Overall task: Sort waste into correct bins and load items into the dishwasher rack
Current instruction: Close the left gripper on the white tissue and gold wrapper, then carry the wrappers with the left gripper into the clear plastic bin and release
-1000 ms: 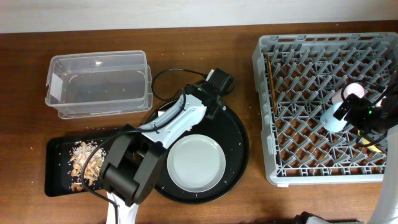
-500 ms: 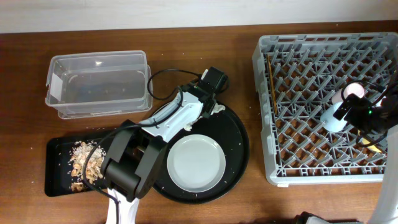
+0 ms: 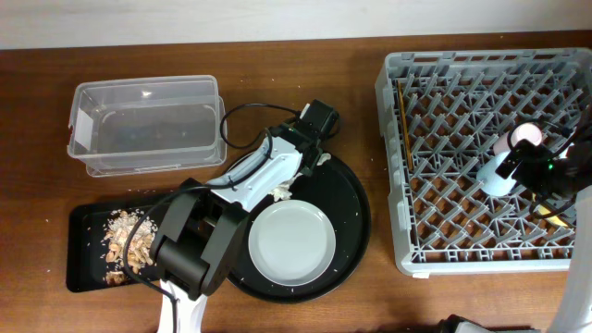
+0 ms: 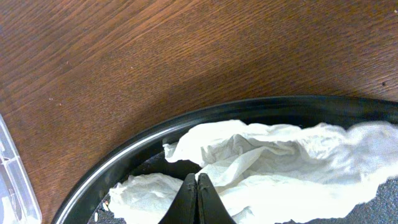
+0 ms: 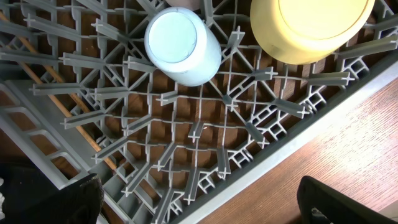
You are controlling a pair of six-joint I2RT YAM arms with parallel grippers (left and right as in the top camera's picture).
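Note:
My left gripper (image 4: pixel 197 198) is shut, its tips pinched into a crumpled white napkin (image 4: pixel 267 155) at the upper-left rim of the round black tray (image 4: pixel 124 155). From overhead the left gripper (image 3: pixel 310 153) hides most of the napkin (image 3: pixel 322 160). A pale grey plate (image 3: pixel 291 242) lies on that round tray. My right gripper (image 5: pixel 199 202) stands open above the dishwasher rack (image 5: pixel 261 134), with a light-blue cup (image 5: pixel 182 45) and a yellow bowl (image 5: pixel 311 25) in the rack ahead of it. A pink cup (image 3: pixel 527 134) and chopsticks (image 3: pixel 404 120) also sit in the rack (image 3: pixel 393 166).
A clear plastic tub (image 3: pixel 148 125) stands at the back left. In front of it a flat black tray (image 3: pixel 85 222) holds food scraps (image 3: pixel 129 245). My left arm's cable (image 3: pixel 250 116) loops beside the tub. Bare wood lies between the round tray (image 3: pixel 356 199) and the rack.
My left gripper's jaws have closed from wide open onto the napkin, after the wrist shifted slightly toward the tray's back rim. The right arm has not moved.

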